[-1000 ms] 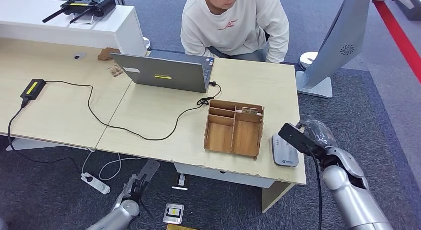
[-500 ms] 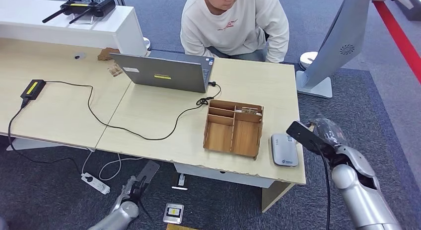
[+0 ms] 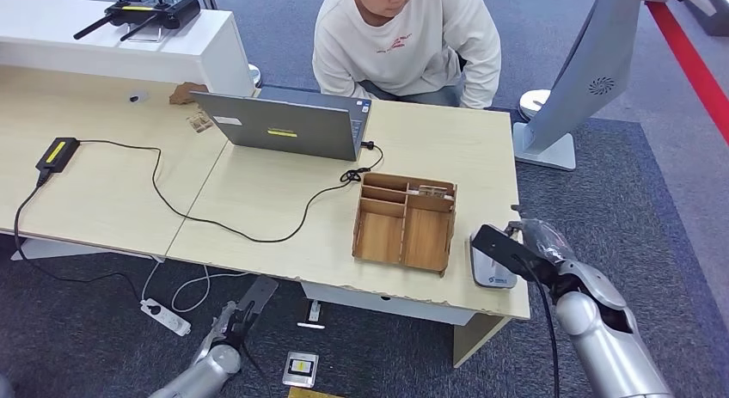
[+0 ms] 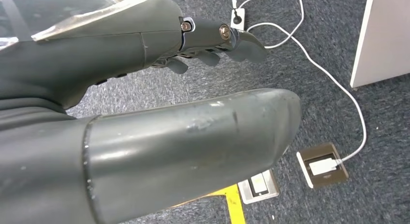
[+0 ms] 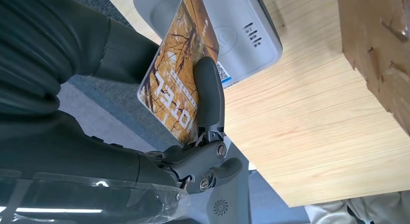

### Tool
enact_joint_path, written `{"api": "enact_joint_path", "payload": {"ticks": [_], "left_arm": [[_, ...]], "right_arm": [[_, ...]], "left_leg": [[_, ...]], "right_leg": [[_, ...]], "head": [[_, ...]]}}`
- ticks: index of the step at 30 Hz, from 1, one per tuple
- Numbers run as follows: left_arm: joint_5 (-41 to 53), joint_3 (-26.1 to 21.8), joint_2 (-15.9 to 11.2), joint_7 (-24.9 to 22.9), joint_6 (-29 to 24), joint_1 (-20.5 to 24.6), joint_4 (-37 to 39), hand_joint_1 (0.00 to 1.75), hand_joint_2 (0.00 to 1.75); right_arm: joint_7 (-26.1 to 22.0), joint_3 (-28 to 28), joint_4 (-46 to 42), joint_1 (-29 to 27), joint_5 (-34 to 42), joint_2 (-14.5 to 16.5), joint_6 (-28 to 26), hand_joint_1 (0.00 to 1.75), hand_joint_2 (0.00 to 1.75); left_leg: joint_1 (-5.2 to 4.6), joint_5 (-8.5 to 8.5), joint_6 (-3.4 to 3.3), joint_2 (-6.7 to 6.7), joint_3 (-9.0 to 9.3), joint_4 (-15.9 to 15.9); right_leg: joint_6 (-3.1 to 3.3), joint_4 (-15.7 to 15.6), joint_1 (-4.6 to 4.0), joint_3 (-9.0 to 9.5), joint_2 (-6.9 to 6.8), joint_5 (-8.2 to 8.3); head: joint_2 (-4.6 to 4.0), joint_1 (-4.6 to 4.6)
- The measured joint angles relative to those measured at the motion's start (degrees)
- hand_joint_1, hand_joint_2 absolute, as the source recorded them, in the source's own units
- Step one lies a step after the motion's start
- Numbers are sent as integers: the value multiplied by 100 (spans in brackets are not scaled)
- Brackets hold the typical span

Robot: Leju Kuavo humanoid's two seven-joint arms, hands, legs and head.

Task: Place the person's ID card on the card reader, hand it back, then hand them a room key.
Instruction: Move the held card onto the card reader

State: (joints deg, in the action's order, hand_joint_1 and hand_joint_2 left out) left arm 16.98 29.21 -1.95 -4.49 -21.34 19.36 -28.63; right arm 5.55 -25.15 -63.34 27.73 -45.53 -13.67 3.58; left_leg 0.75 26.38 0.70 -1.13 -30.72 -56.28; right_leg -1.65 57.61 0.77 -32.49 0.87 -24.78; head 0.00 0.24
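Observation:
My right hand (image 3: 551, 254) pinches a card (image 3: 505, 251) by one end, just off the table's right front corner. In the right wrist view the card (image 5: 175, 75) has an orange-brown print with the letters "OTEL", a finger (image 5: 208, 96) lying across its face. It tilts over the far end of the grey-white card reader (image 3: 492, 267), whose top (image 5: 241, 25) shows behind it; I cannot tell whether they touch. My left hand (image 3: 229, 323) hangs below the table over the carpet, its fingers (image 4: 212, 40) apart and holding nothing. The person (image 3: 404, 41) sits behind the table.
A wooden organizer (image 3: 404, 222) with cards in a back compartment stands left of the reader. A laptop (image 3: 284, 123) with a trailing cable (image 3: 249, 230) sits mid-table. A grey stand (image 3: 567, 97) rises to the right. Floor sockets (image 3: 300, 369) and a power strip (image 3: 165, 317) lie under the table.
My right hand swung the card a little right, off the table edge, then back left and lower, so it now covers part of the reader's far end. The left hand barely moved.

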Motion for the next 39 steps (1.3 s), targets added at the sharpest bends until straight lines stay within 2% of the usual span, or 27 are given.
{"api": "enact_joint_path", "payload": {"ticks": [39], "left_arm": [[-106,-186,-42,45,14,-51,-9,0,0]], "right_arm": [[-42,-181,453,34,175,150,-107,175,175]], "left_leg": [[0,0,0,0,-1,0]], "right_leg": [[0,0,0,0,0,0]], "head": [[0,1]]}}
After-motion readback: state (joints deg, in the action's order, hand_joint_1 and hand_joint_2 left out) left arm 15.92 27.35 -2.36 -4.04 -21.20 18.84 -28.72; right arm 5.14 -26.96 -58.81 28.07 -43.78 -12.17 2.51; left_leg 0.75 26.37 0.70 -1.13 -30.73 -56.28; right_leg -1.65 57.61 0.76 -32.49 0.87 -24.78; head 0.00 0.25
